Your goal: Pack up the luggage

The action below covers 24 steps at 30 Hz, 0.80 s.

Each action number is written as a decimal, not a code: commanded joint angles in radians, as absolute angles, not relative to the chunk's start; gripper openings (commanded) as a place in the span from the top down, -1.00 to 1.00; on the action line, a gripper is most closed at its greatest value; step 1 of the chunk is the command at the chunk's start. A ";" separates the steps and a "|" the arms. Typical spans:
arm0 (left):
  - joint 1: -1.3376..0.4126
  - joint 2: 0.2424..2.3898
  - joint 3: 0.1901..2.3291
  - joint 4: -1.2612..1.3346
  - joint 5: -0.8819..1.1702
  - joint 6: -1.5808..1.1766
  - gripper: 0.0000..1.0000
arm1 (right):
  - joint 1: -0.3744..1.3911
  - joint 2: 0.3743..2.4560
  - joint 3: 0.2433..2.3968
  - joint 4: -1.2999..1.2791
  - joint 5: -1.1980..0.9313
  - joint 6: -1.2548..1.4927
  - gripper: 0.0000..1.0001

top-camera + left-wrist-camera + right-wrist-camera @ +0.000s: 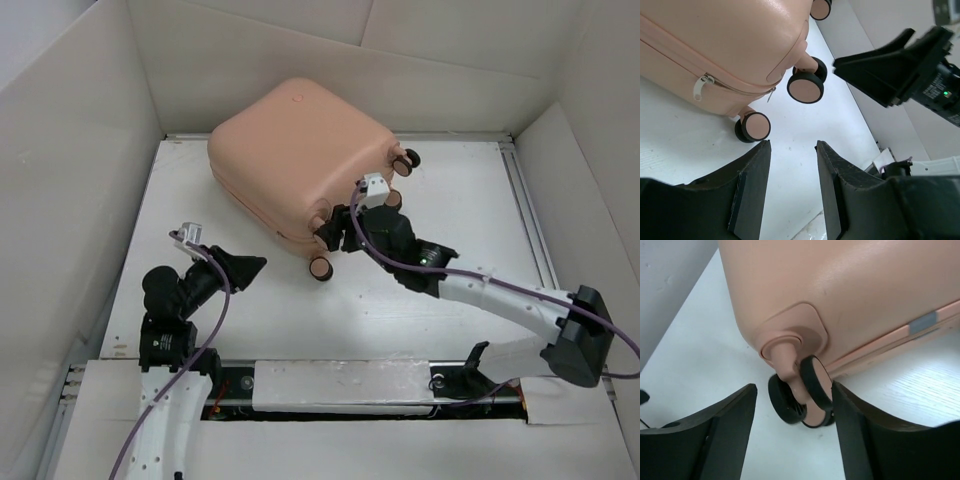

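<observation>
The luggage (295, 150), a pale peach-pink hard-shell suitcase, lies shut and flat at the back middle of the table. It also shows in the left wrist view (730, 40) and the right wrist view (850, 285). My right gripper (335, 228) is open at its near right corner. In the right wrist view my right gripper (794, 387) has a caster wheel (807, 392) between its fingers, and the right finger touches the wheel. My left gripper (255, 266) is open and empty, a little left of another caster wheel (321, 268). In the left wrist view my left gripper (792, 145) sits just below that wheel (754, 126).
Tall white cardboard walls (70, 150) enclose the white table (460, 220) on three sides. Two more casters (405, 160) stick out at the suitcase's right. The zipper pull (700, 86) hangs on the suitcase's near side. The right arm's gripper (900, 65) shows in the left wrist view.
</observation>
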State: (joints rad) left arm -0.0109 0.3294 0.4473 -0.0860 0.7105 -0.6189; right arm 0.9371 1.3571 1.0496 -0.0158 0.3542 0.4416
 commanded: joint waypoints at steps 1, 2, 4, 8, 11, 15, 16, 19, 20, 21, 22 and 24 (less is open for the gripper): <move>-0.006 0.373 0.449 0.038 0.741 -0.615 0.25 | 0.940 1.257 1.005 0.008 0.408 0.414 -0.38; -0.006 0.397 0.449 0.061 0.741 -0.615 0.22 | 0.949 1.237 0.977 0.008 0.408 0.414 -0.44; -0.006 0.438 0.462 0.128 0.697 -0.635 0.22 | 0.950 1.187 0.951 0.008 0.408 0.391 -0.46; -0.006 0.604 0.534 0.224 0.672 -0.656 0.22 | 0.950 1.123 0.888 0.008 0.419 0.382 -0.46; -0.006 0.686 0.659 0.196 0.614 -0.646 0.20 | 0.959 1.049 0.836 0.008 0.448 0.373 -0.46; -0.006 0.748 0.955 0.050 0.554 -0.608 0.23 | 0.968 0.956 0.775 0.017 0.485 0.373 -0.46; -0.085 0.811 1.030 0.023 0.517 -0.589 0.23 | 0.968 0.939 0.766 0.017 0.506 0.373 -0.46; -0.196 0.865 1.182 0.006 0.402 -0.580 0.20 | 0.968 0.870 0.743 0.017 0.540 0.373 -0.46; -0.208 0.891 1.202 0.006 0.402 -0.568 0.20 | 0.968 0.852 0.742 -0.018 0.549 0.373 -0.46; -0.209 0.891 1.190 0.006 0.402 -0.568 0.20 | 0.968 0.815 0.753 -0.044 0.558 0.373 -0.48; -0.209 0.900 1.174 0.041 0.402 -0.568 0.20 | 0.968 0.796 0.753 -0.069 0.574 0.373 -0.48; -0.209 0.949 1.195 0.022 0.402 -0.536 0.20 | 0.968 0.738 0.753 -0.141 0.635 0.402 -0.48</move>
State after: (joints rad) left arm -0.2070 0.8810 1.1843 0.0517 0.4465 -0.5854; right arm 0.9581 0.8051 0.7437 -0.0654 0.5400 0.3893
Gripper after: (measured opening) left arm 0.397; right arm 0.741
